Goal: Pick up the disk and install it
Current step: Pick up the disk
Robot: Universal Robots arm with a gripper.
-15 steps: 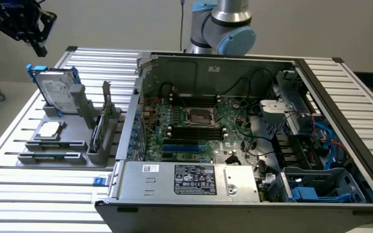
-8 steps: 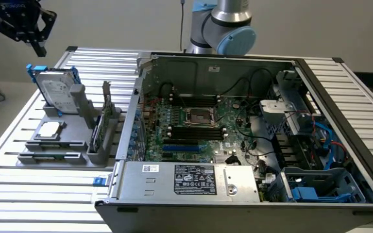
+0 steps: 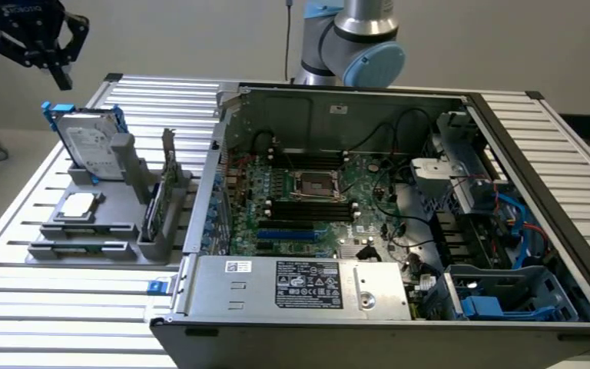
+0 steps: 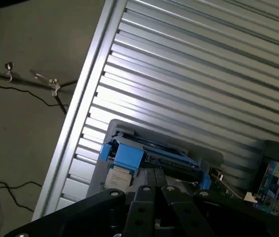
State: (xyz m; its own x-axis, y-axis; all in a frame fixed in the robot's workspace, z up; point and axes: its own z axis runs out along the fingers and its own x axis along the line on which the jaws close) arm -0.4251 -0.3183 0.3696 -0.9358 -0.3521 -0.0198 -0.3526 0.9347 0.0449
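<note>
An open computer case [image 3: 377, 231] is lying on its side, with a grey power-supply box [image 3: 306, 286] at its near edge; beside it, at the exterior view's left, a grey holder [image 3: 85, 234] is carrying a small silver chip [image 3: 80, 204] and an upright card [image 3: 168, 181]; everything is resting on a slatted metal table [image 3: 59, 304] above a grey floor [image 4: 25, 148]; the disk [image 3: 88, 144] is standing upright in the holder; the gripper [image 3: 59, 77] is hanging above it, well apart, its fingers pressed together and holding nothing
</note>
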